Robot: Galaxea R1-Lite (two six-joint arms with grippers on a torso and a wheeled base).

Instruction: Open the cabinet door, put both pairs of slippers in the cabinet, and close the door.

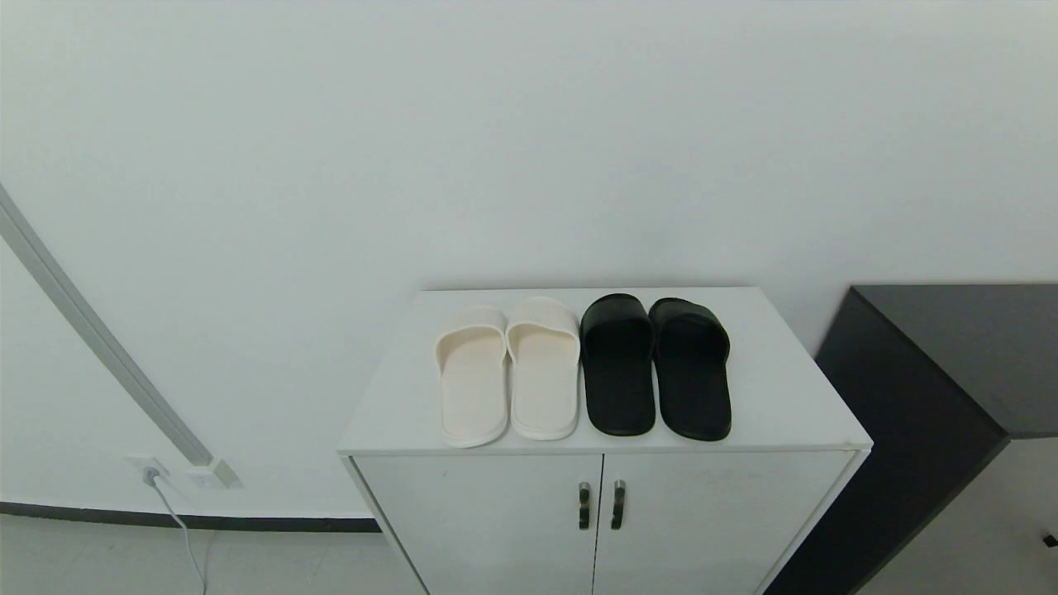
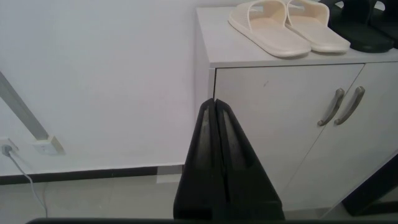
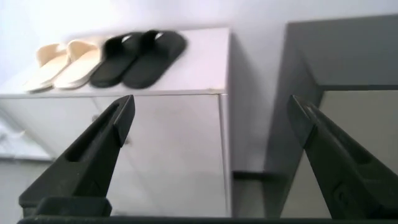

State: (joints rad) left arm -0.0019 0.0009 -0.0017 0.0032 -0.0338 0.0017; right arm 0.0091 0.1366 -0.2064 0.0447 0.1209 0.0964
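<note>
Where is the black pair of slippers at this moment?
In the head view the black slippers lie on top of the white cabinet, on its right half, close beside the cream slippers and above the door handles.

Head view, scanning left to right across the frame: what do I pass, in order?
wall socket → cream slippers → black slippers → dark cabinet
</note>
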